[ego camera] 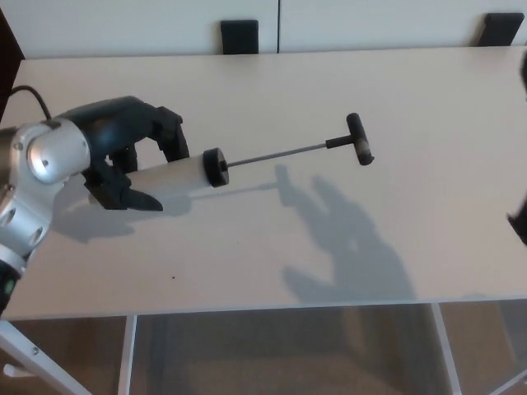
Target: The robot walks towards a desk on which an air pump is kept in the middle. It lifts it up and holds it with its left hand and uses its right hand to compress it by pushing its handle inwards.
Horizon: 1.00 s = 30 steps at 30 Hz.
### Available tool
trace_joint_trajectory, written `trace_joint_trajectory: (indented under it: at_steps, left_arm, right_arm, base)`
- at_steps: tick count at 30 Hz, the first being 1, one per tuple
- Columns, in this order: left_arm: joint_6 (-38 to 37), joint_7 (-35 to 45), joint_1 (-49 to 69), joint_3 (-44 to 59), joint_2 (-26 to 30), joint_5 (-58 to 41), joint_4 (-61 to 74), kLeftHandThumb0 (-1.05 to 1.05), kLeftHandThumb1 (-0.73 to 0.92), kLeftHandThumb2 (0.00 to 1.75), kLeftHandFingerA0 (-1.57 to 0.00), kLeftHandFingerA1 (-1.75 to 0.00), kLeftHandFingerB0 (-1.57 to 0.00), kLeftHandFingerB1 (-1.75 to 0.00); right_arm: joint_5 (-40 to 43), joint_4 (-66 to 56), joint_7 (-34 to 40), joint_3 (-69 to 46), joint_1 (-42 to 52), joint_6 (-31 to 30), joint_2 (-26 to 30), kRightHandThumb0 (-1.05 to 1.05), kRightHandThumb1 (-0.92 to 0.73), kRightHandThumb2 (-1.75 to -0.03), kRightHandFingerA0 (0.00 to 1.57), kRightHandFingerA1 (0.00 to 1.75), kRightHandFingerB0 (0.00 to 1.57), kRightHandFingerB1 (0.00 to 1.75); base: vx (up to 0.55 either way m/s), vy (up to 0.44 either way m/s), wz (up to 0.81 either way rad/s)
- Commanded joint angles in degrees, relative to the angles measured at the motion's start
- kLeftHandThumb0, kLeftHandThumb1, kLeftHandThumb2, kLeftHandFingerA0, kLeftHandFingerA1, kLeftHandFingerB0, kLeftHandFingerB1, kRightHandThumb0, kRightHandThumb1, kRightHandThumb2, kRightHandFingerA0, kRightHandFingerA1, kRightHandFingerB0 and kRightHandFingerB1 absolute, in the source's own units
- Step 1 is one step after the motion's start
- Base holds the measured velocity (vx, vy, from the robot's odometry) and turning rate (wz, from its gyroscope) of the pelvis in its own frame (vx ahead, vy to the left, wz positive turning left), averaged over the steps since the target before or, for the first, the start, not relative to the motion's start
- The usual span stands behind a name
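The air pump hangs above the white desk [272,82], tilted with its handle end higher. It has a white barrel [169,178], a black cap [214,167], a thin rod [276,154] drawn far out, and a black T-handle [360,140]. My left hand [132,152] is shut on the barrel's left end. The pump's shadow lies on the desk below it. At the picture's right edge only dark slivers of my right hand [520,224] show, well to the right of the handle. A hand-shaped shadow falls on the desk below the handle.
Two small black blocks are at the desk's far edge. The desk's front edge runs across the bottom, with white legs [128,354] and floor beneath. A black cable [33,95] loops off my left forearm.
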State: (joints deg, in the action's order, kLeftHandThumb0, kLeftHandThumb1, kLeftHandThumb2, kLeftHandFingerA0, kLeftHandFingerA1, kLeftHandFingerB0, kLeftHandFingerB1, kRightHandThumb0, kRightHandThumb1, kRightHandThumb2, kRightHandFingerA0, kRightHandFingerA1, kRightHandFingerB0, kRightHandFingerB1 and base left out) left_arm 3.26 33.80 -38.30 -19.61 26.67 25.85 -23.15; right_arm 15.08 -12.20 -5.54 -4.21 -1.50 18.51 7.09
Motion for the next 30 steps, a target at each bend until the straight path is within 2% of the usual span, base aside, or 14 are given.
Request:
trace_joint_trajectory:
  at_steps: [1,4,5,8,9,10,11,12,13,17,30]
  left_arm:
    - [5.3,20.2,-3.5,1.4,2.8,-10.4,0.1,-0.10,0.65,0.93,-0.95,-1.53,-0.83,-1.26]
    - [5.4,20.7,-3.2,1.5,2.6,-10.6,0.1,-0.16,0.62,0.93,-0.96,-1.51,-0.85,-1.24]
    - [5.9,20.8,-2.8,1.4,2.5,-10.7,0.6,-0.12,0.63,0.96,-0.92,-1.54,-0.82,-1.27]
    - [7.1,21.3,-2.1,1.3,2.1,-11.0,1.5,-0.13,0.61,0.98,-0.96,-1.57,-0.86,-1.30]
    - [7.5,21.4,-1.9,1.2,2.0,-10.9,2.1,-0.14,0.62,0.97,-0.95,-1.56,-0.85,-1.30]
    - [7.7,21.4,-1.8,1.1,1.9,-10.8,2.5,-0.14,0.62,0.97,-0.95,-1.56,-0.85,-1.30]
    - [8.5,21.7,-1.7,1.1,1.9,-10.8,3.0,-0.14,0.62,0.98,-0.96,-1.55,-0.85,-1.28]
    - [9.2,22.0,-1.7,1.0,1.8,-10.9,3.3,-0.14,0.62,0.98,-0.96,-1.55,-0.85,-1.28]
    - [9.7,22.6,-1.7,1.2,1.7,-11.6,3.4,-0.11,0.64,0.97,-0.96,-1.57,-0.83,-1.30]
    - [10.7,24.2,-1.4,1.3,1.6,-12.6,3.8,-0.11,0.61,0.99,-0.99,-1.57,-0.85,-1.31]
    - [12.7,25.0,-0.6,0.3,1.8,-12.5,6.8,-0.10,0.62,0.96,-0.91,-1.60,-0.79,-1.36]
  right_arm:
    - [2.9,24.2,-1.7,0.9,-14.7,-21.1,-0.7,-0.83,-0.83,-1.18,0.00,0.16,0.00,0.13]
    - [3.5,26.5,-2.0,0.7,-15.6,-21.3,-1.5,-0.79,-0.83,-1.16,0.00,0.19,0.00,0.16]
    - [2.9,27.7,-2.1,1.0,-15.8,-20.7,-1.7,-0.87,-0.85,-1.18,0.00,0.14,0.00,0.11]
    - [1.1,30.9,-2.8,1.9,-16.3,-18.9,-1.8,-0.83,-0.81,-1.18,0.00,0.18,0.00,0.14]
    - [0.8,31.9,-3.3,2.2,-16.5,-18.2,-2.0,-0.76,-0.92,-0.77,0.00,0.08,0.00,0.07]
    - [0.9,32.6,-3.6,2.3,-16.7,-17.8,-2.2,-0.76,-0.92,-0.77,0.00,0.08,0.00,0.07]
    - [1.1,32.8,-3.8,2.4,-16.9,-18.0,-2.6,-0.79,-0.80,-1.16,0.00,0.20,0.00,0.16]
    - [1.2,33.0,-3.9,2.5,-17.0,-18.2,-2.8,-0.79,-0.80,-1.16,0.00,0.20,0.00,0.16]
    - [1.1,33.1,-3.8,2.7,-17.1,-18.1,-3.1,-0.89,-0.85,-1.16,0.00,0.13,0.00,0.09]
    - [0.7,33.4,-3.6,3.0,-17.3,-17.7,-4.1,-0.90,-0.86,-1.17,0.00,0.13,0.00,0.08]
    - [1.5,27.8,-4.1,2.8,-16.0,-19.9,-6.2,-0.81,-0.80,-1.16,0.00,0.22,0.00,0.18]
  base:
    - [0.00,0.000,0.00]
    - [0.00,0.000,0.00]
    - [0.00,0.000,0.00]
    - [0.00,0.000,0.00]
    - [0.00,0.000,0.00]
    - [0.00,0.000,0.00]
    - [0.00,0.000,0.00]
    - [0.00,0.000,0.00]
    - [0.00,0.000,0.00]
    - [0.00,0.000,0.00]
    - [0.00,0.000,0.00]
